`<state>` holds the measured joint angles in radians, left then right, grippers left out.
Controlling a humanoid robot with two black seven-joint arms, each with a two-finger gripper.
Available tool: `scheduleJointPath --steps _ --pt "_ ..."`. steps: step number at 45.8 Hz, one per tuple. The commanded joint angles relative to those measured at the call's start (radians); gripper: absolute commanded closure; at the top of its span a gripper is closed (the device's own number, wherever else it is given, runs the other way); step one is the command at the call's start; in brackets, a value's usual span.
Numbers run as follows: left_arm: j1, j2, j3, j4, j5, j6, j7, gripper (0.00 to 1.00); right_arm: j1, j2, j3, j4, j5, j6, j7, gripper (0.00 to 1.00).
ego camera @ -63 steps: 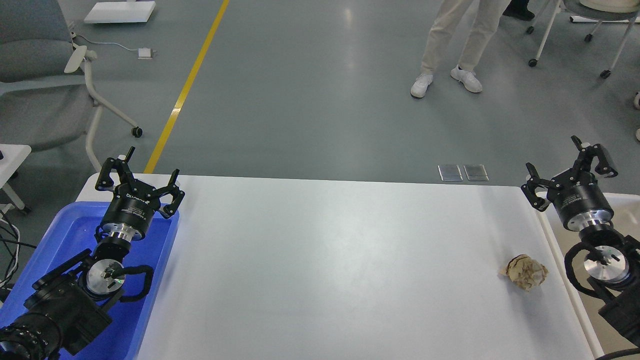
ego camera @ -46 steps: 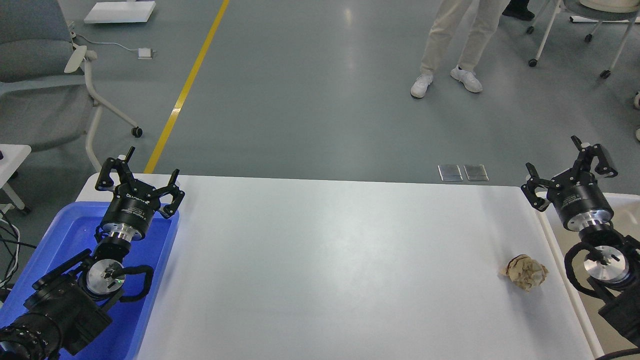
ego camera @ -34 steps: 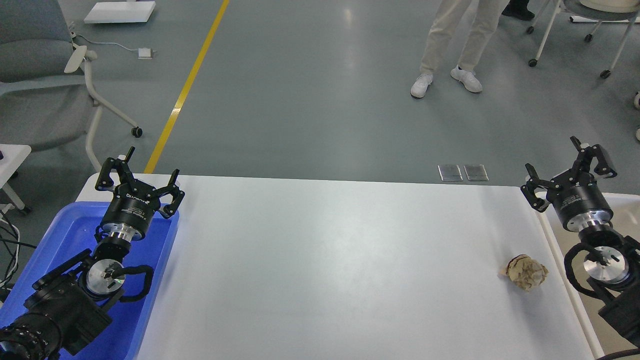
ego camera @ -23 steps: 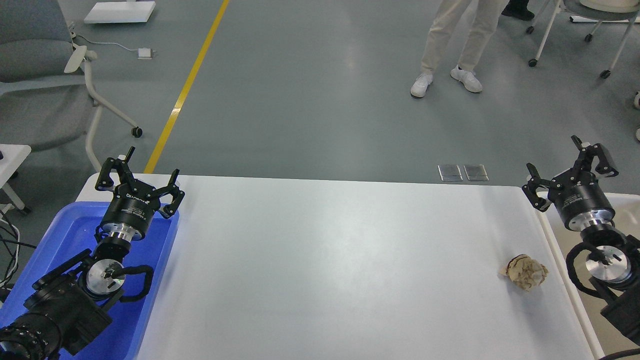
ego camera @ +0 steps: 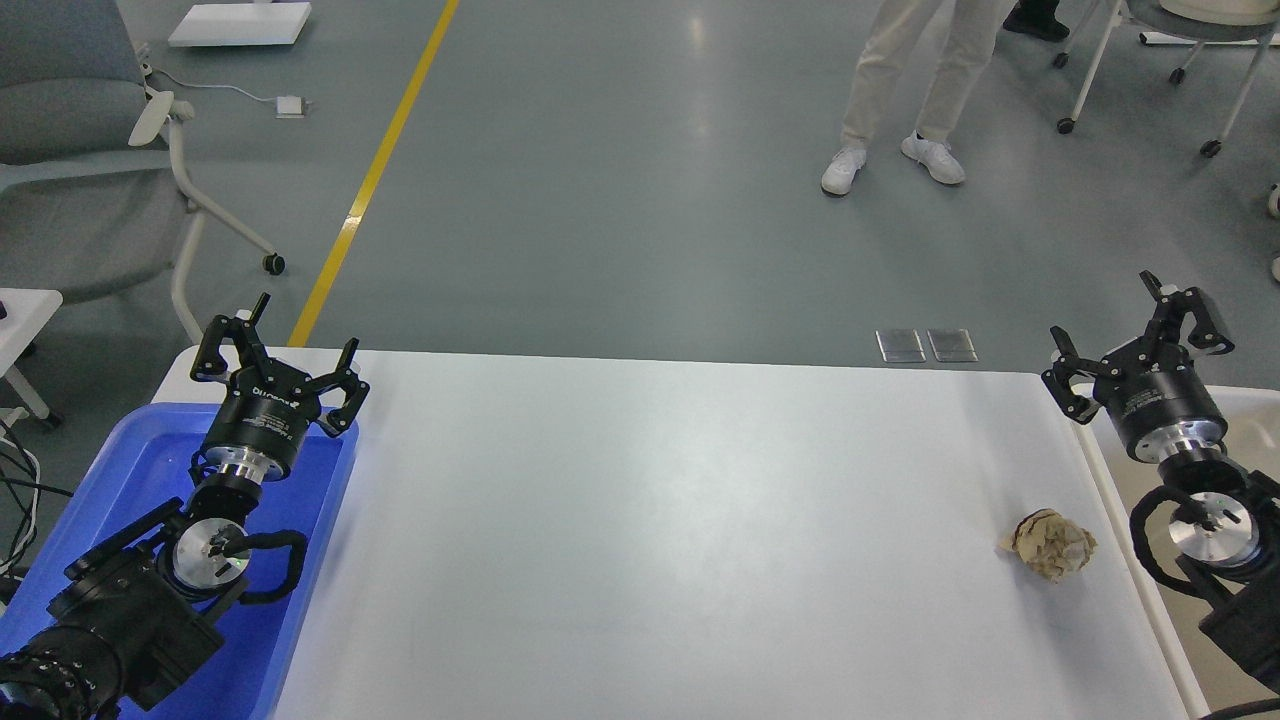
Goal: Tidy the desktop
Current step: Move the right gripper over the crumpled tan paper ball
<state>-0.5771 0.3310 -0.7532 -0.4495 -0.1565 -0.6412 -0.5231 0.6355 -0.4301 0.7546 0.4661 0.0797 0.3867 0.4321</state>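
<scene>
The left hand (ego camera: 280, 350), a black two-fingered part on a black and silver wrist, hangs with its fingers spread wide and holding nothing, above the far end of a blue plastic tray (ego camera: 120, 480) with a smooth glossy floor. That tray sits at the left edge of the large smooth white rectangular worktop (ego camera: 640, 520), touching or just beside it. The right hand (ego camera: 1135, 335), of the same black build, is also spread wide and empty, raised over the worktop's far right corner and the rim of an off-white bin (ego camera: 1250, 410) just beside that edge.

A crumpled tan paper ball (ego camera: 1050, 545), rough and creased, lies on the worktop close to its right edge, nearer than the right hand and just left of the right arm's silver wrist joint. It is well apart from the left hand, with bare matte white surface between them.

Beyond the worktop lies a grey floor with a yellow stripe (ego camera: 375, 170), a grey wheeled chair (ego camera: 90, 150) at the left, and a person's legs in beige trousers and white shoes (ego camera: 895, 160).
</scene>
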Motion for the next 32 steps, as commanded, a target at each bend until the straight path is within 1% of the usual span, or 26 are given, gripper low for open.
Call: scheduleJointPath --steps 1,18,26,29,32 --pt "0.0 0.0 0.0 0.0 0.0 0.0 0.0 0.0 -0.01 0.002 0.0 0.002 0.0 0.0 0.0 0.0" --pt "0.0 0.0 0.0 0.0 0.0 0.0 0.0 0.0 0.007 -0.007 0.011 0.011 0.0 -0.008 -0.003 0.0" --pt "0.0 0.0 0.0 0.0 0.0 0.0 0.0 0.0 0.01 -0.052 -0.006 0.025 -0.005 0.003 -0.003 0.0" --pt "0.0 -0.001 0.0 0.0 0.0 0.0 0.0 0.0 0.026 -0.065 -0.027 0.022 -0.04 -0.006 -0.003 0.0" --pt "0.0 0.0 0.0 0.0 0.0 0.0 0.0 0.0 0.061 -0.085 -0.064 0.009 -0.122 -0.014 -0.001 0.0"
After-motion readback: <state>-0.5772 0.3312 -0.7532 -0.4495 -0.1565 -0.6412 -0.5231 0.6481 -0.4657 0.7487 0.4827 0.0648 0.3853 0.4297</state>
